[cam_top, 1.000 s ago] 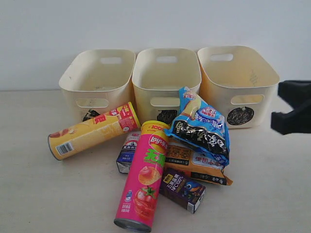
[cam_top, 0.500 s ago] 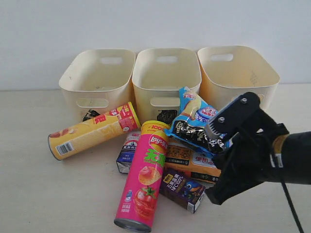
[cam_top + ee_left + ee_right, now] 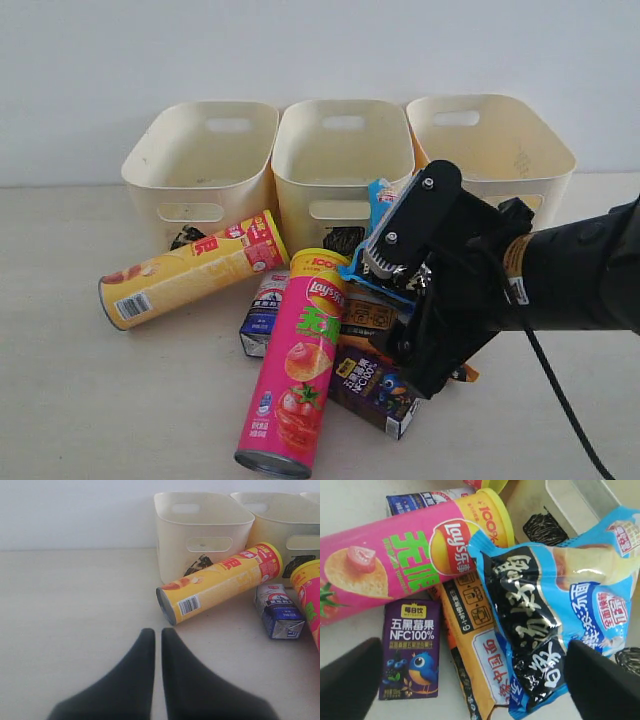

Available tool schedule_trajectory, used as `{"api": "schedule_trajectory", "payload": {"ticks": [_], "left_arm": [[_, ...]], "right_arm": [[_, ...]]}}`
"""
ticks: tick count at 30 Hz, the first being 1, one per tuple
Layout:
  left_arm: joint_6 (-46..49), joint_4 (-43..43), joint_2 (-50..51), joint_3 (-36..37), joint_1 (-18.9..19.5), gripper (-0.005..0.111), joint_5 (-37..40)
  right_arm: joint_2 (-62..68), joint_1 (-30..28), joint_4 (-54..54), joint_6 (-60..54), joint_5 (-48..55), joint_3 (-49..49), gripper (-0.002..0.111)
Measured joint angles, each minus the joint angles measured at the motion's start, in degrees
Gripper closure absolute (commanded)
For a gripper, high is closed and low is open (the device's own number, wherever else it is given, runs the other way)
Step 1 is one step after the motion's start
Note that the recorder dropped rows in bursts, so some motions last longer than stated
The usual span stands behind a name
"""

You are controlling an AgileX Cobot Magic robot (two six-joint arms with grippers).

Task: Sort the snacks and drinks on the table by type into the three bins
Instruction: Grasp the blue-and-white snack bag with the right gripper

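On the pale table [image 3: 100,400], just near of the middle bin [image 3: 343,112], the blue-black bag [image 3: 540,630] overlaps the orange bag [image 3: 470,610]. The right gripper [image 3: 470,647] hovers above them, spread wide; closing could pinch both. The left gripper [image 3: 157,635] is clenched on nothing.

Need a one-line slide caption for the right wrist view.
Open right tool over the blue-black bag atop the orange bag, beside pink Lay's can and purple carton.

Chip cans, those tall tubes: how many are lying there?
2. The yellow can lies on its side before the left bin; the pink can lies in front of the middle bin. The robot's arm covers some snacks, so another could be hidden.
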Motion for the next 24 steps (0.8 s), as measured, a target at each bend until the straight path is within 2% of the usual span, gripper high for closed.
{"api": "schedule_trajectory", "payload": {"ticks": [5, 12, 17, 20, 24], "left_arm": [[0.00, 0.00, 0.00, 0.00, 0.00, 0.103, 0.00], [0.00, 0.00, 0.00, 0.00, 0.00, 0.103, 0.00], [0.00, 0.00, 0.00, 0.00, 0.00, 0.103, 0.00], [0.00, 0.00, 0.00, 0.00, 0.00, 0.103, 0.00], [0.00, 0.00, 0.00, 0.00, 0.00, 0.103, 0.00]], "right_arm": [[3.56, 0.00, 0.00, -0.02, -7.25, -0.08, 0.021], [11.27, -6.47, 1.49, -0.37, -14.83, -0.08, 0.021], [12.70, -8.12, 2.09, -2.36, -20.27, -0.08, 0.021], [14.00, -8.12, 4.73, -7.32, -23.45, -0.20, 0.021], [16.80, -8.12, 15.77, -19.81, -24.73, -1.79, 0.021]]}}
